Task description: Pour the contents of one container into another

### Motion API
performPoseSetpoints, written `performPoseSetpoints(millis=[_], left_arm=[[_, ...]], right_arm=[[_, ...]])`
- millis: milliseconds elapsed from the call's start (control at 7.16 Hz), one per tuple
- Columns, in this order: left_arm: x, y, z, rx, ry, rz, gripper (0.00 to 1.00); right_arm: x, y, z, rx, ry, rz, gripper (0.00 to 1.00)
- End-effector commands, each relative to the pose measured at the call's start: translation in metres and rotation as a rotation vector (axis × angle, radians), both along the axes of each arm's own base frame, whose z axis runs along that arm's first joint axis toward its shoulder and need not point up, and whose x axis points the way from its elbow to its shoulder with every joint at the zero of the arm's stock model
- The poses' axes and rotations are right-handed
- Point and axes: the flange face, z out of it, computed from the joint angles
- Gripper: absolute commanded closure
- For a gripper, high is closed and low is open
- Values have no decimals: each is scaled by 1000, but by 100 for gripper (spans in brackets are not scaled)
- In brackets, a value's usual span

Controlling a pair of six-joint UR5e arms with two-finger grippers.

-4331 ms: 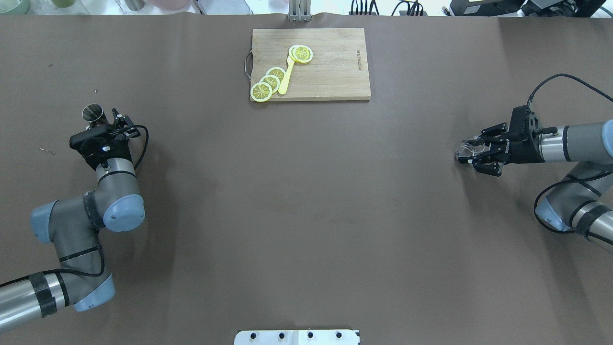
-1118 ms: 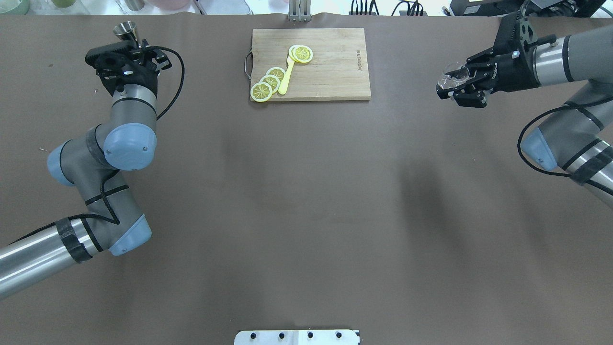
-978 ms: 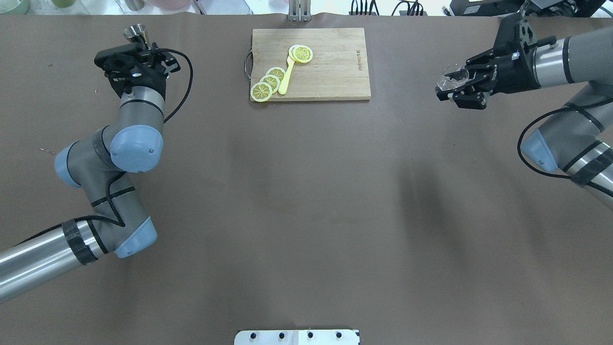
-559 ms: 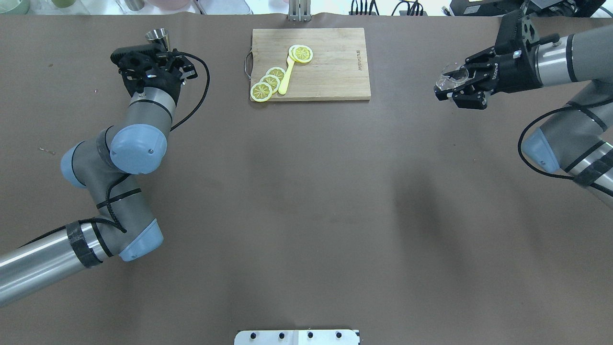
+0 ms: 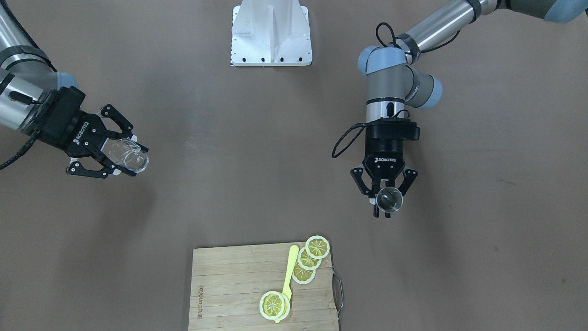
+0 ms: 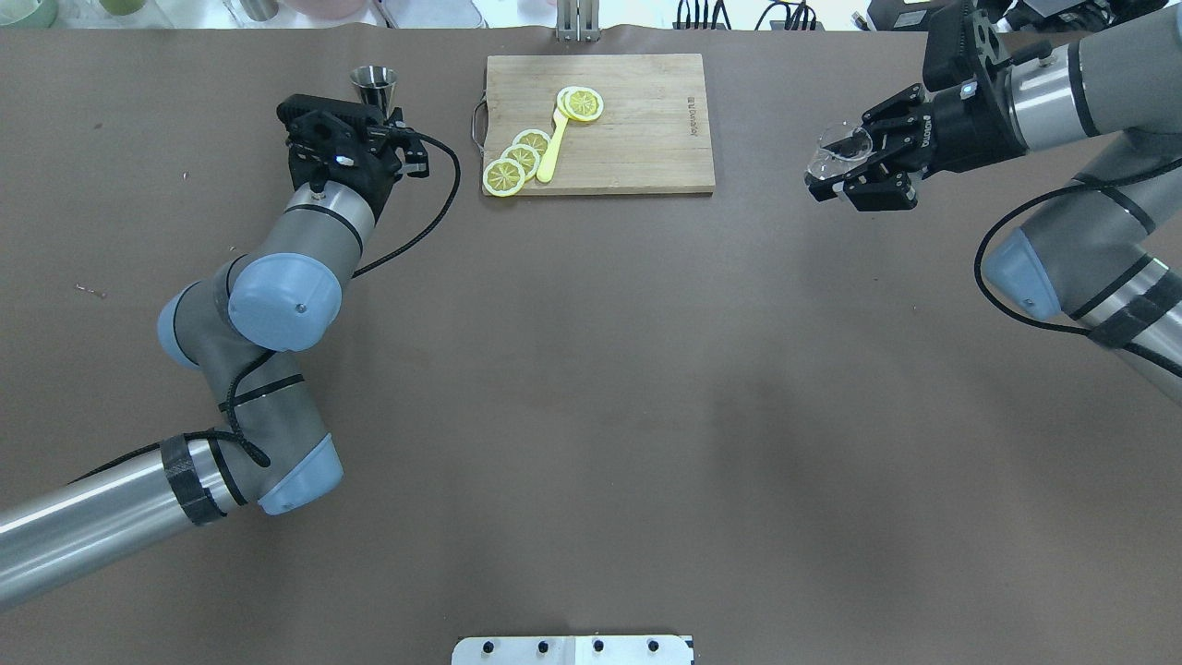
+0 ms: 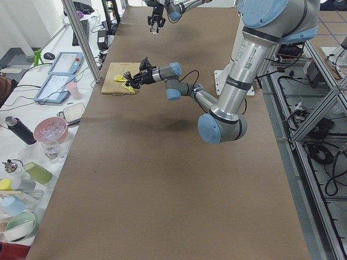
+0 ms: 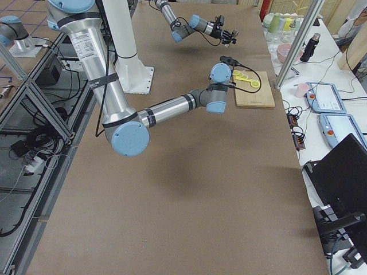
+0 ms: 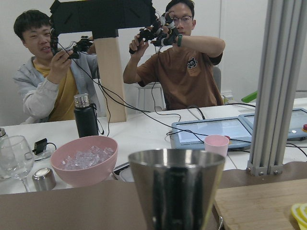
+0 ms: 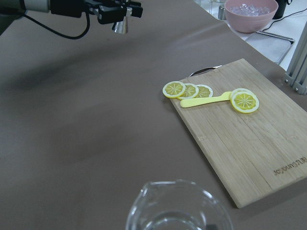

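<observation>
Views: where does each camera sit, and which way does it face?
Front-facing: across the table, looking down; both arms, left end effector on its right.
Overhead: behind the robot, looking forward and down; both arms.
Exterior left: table's end; left arm near.
Exterior right: opposite end; right arm near.
Left wrist: behind the steel cup, facing operators.
Right wrist: above the glass pitcher, facing the cutting board.
Shared: overhead and front-facing both show that board.

Left arm (image 6: 277, 286): elbow folded, wrist reaching forward.
Left pincer (image 5: 389, 202): level, aimed forward, fingers clamped.
Right arm (image 6: 1062, 74): raised, stretched inward.
Right pincer (image 5: 133, 161): aimed toward the left arm, fingers clamped.
</observation>
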Motion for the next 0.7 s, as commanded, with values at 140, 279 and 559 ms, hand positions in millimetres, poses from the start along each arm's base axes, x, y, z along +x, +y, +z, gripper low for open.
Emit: performPoseSetpoints(millis=[140,279,559], left_arm=[[37,28,-28,62,42,167,100],[43,28,-35,139,-5,185,100],[50,43,-40,244,42,322,100]], right_arm=[[-23,0,-30,21,-3,-26,100],[-43,4,-40,18,1,-45,100],[-62,18,-76,11,29,-30,100]])
